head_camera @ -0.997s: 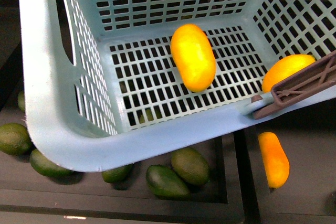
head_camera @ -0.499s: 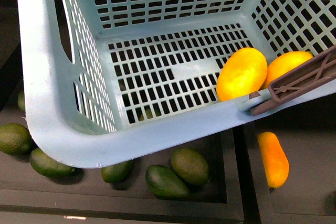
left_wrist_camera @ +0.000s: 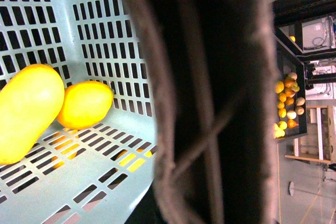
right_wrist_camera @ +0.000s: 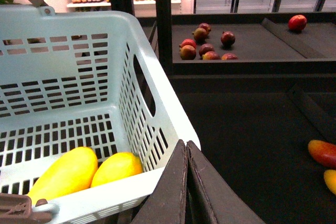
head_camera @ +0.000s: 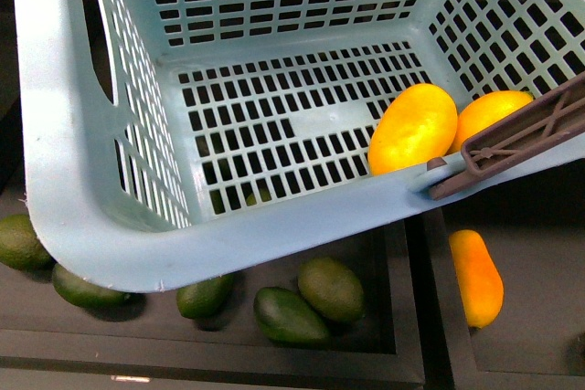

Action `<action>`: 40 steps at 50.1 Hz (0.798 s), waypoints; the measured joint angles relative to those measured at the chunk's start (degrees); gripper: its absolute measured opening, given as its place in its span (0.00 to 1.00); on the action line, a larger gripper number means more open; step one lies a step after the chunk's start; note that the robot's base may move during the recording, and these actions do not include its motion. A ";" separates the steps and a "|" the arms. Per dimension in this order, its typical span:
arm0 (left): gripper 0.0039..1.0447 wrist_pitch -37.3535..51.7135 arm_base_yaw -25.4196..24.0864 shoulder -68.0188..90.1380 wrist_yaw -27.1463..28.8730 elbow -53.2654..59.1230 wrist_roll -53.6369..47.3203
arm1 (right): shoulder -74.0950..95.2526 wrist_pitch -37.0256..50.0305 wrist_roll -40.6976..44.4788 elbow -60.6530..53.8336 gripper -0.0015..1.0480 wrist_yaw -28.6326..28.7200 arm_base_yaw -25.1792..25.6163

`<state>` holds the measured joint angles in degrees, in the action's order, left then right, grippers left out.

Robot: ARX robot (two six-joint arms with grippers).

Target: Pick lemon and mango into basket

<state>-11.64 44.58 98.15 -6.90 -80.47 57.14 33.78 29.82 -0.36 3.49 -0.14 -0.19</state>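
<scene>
rolled across the slotted floor within the last second: mango point(head_camera: 413, 128) gone from the middle of the basket point(head_camera: 110, 235) to its near right corner, now lying touching the lemon point(head_camera: 488, 116) there, both pressed up by the front wall under the brown handle point(head_camera: 521, 139). shifted a little in the front view too, the whole basket, suggesting a tilt or a carry that sent the mango sliding. seen from the left wrist, same pair side by side on the floor, mango point(left_wrist_camera: 26, 111) long and lemon point(left_wrist_camera: 85, 104) rounder, touching; most of that view filled by the dark handle very close to the camera, so left hand likely closed on it, though impossible to tell for sure. right hand point(right_wrist_camera: 188, 192) shut on nothing, fingers pressed together just outside the basket rim, near the two fruits. judged from this: both task fruits already inside, task essentially complete, only settling left. outside the basket, untouched on the dark shelf below: green oval fruits point(head_camera: 311, 303) and another orange fruit point(head_camera: 477, 276).
</scene>
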 joint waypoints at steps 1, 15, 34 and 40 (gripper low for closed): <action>0.04 0.00 0.00 0.00 -0.02 0.00 0.02 | -0.90 -0.61 0.00 -0.28 0.02 0.00 0.00; 0.04 0.02 0.00 0.00 -0.22 0.00 -0.04 | -7.74 -4.07 0.04 -2.47 0.02 0.02 0.00; 0.04 0.02 0.00 0.00 -0.17 0.00 -0.04 | -17.07 -13.11 0.04 -2.47 0.02 0.04 0.00; 0.04 0.02 0.00 0.00 -0.20 0.00 -0.02 | -18.99 -14.99 0.04 -2.47 0.02 0.04 0.00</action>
<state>-11.62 44.58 98.15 -7.09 -80.47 57.12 14.79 14.83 -0.32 1.02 -0.10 -0.19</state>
